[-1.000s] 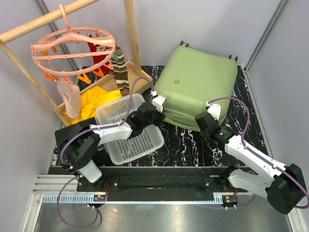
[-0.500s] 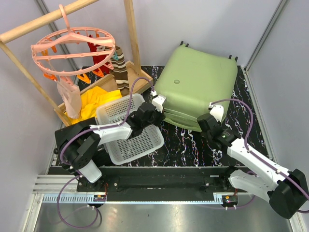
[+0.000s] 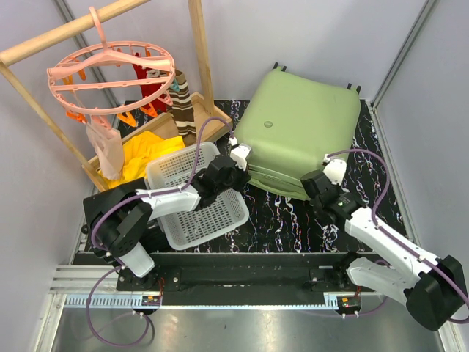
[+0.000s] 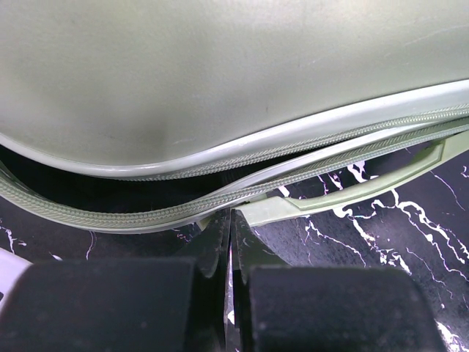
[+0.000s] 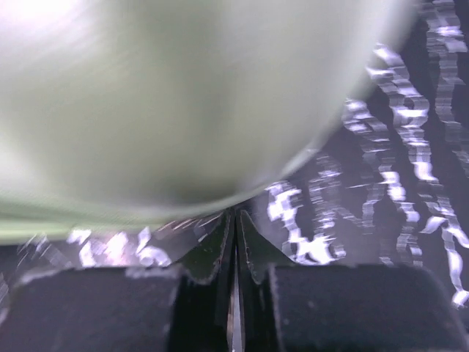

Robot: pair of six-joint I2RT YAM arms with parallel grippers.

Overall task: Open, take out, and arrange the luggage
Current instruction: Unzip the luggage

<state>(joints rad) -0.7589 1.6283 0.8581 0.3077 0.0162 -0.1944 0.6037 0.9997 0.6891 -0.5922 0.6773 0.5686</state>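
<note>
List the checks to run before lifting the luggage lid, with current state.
1. Position of left claw: ok, shut at the luggage zipper seam.
2. Zipper tab in left claw: cannot tell, none visible.
3. Seam fully unzipped: cannot tell; a dark gap shows by the left claw.
4. Grip of right claw: cannot tell; shut at the near right corner, view blurred.
5. Lid raised: not ok, it lies down in the top view.
6. Clearance to white basket: cannot tell; it sits close beside the luggage, under the left arm.
</note>
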